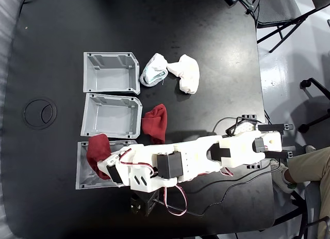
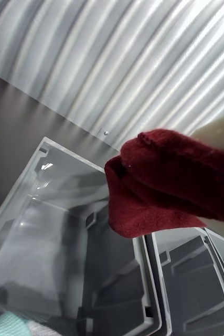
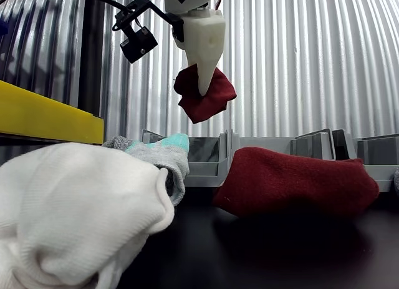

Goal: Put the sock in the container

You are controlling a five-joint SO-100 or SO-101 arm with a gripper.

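A dark red sock (image 1: 97,150) hangs from my gripper (image 1: 104,160), which is shut on it. In the fixed view it hovers over the upper left corner of the lowest of three light grey bins (image 1: 82,178). The other view shows the gripper (image 3: 201,83) high above the row of bins (image 3: 206,153), with the sock (image 3: 209,100) dangling below a white finger. From the wrist camera the sock (image 2: 164,184) hangs above two ribbed bins (image 2: 64,236), over the wall between them. A second red sock (image 1: 155,123) lies on the table beside the middle bin (image 1: 113,115).
Two white socks (image 1: 153,69) (image 1: 186,74) lie right of the top bin (image 1: 111,71). My white arm (image 1: 196,156) stretches across the lower table with cables trailing. A person's leg (image 1: 309,172) and chair legs are at the right edge.
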